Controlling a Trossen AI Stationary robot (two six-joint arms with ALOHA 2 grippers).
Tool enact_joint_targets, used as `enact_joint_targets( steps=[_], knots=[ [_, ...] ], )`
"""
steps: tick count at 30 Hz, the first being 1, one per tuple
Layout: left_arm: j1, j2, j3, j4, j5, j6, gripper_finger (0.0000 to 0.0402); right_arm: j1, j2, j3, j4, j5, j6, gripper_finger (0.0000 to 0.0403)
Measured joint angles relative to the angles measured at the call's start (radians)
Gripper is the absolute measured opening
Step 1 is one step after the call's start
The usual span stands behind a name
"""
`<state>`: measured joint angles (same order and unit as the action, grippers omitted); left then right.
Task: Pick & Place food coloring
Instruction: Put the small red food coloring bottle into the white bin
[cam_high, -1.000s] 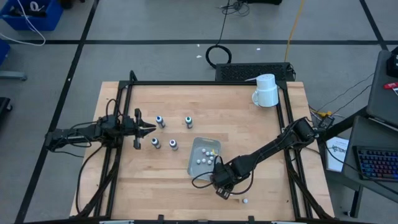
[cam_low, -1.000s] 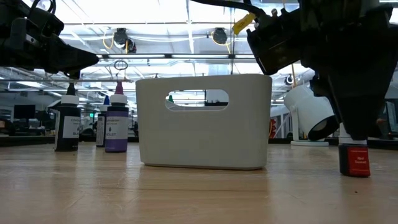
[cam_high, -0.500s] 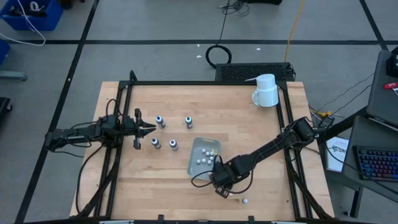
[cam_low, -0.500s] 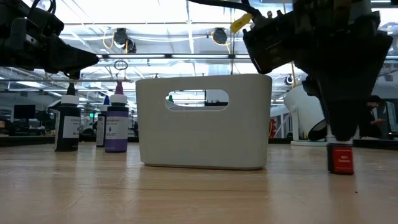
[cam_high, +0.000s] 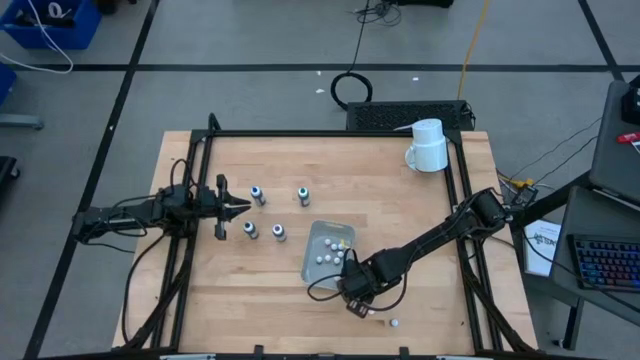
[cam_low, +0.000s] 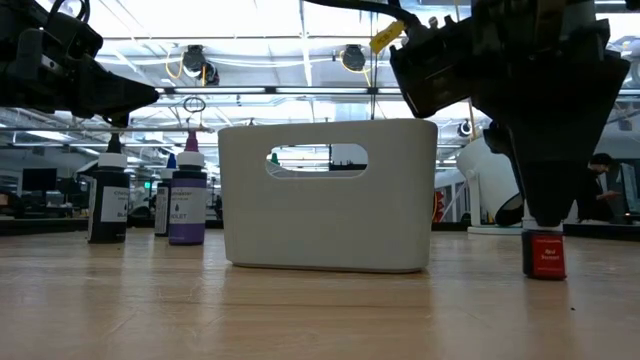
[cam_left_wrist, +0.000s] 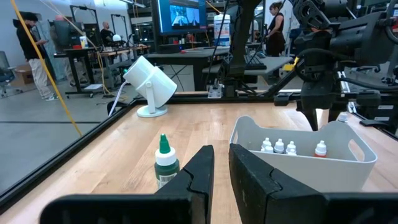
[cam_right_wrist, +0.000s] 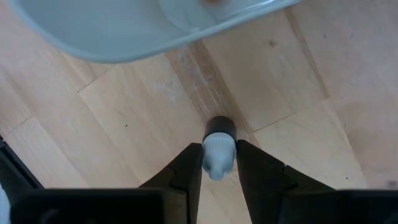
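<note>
A: What does the high view show?
B: The right gripper (cam_high: 358, 303) hangs low over the table (cam_high: 420, 220), just in front of the white bin (cam_high: 312, 247), which holds several small white-capped bottles. Four food coloring bottles (cam_high: 257, 195) stand on the bare wood near the left gripper (cam_high: 240, 208). A white lamp (cam_high: 428, 146) sits at the far right corner.

A: And the low view?
B: The right gripper's fingers (cam_low: 553, 195) come down onto a small bottle with a red label (cam_low: 544, 254) standing upright on the table, beside the bin (cam_low: 325, 215). Dark bottles (cam_low: 108, 200) stand at the left.

A: The left wrist view?
B: The left gripper's fingers (cam_left_wrist: 199, 171) are slightly apart, holding nothing. A green-capped bottle (cam_left_wrist: 165, 163) stands beside them.

A: The right wrist view?
B: The fingers (cam_right_wrist: 193, 165) stand narrow, clamped on either side of the white-tipped bottle (cam_right_wrist: 218, 149), which still rests on the wood.
</note>
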<state>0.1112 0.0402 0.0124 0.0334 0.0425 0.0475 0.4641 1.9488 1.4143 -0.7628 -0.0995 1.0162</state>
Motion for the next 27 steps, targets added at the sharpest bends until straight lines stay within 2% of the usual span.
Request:
enact_joint_targets(
  steps=[6, 17, 27],
  knots=[
    [0.000, 0.000, 0.000, 0.000, 0.000, 0.000, 0.0058, 0.000, 0.000, 0.001, 0.000, 0.002, -0.040, 0.0044],
    [0.000, 0.000, 0.000, 0.000, 0.000, 0.000, 0.0058, 0.000, -0.013, 0.001, -0.012, 0.056, -0.094, 0.0044],
    [0.000, 0.000, 0.000, 0.000, 0.000, 0.000, 0.0058, -0.013, -0.184, 0.001, -0.157, 0.164, -0.087, 0.0044]
  ],
)
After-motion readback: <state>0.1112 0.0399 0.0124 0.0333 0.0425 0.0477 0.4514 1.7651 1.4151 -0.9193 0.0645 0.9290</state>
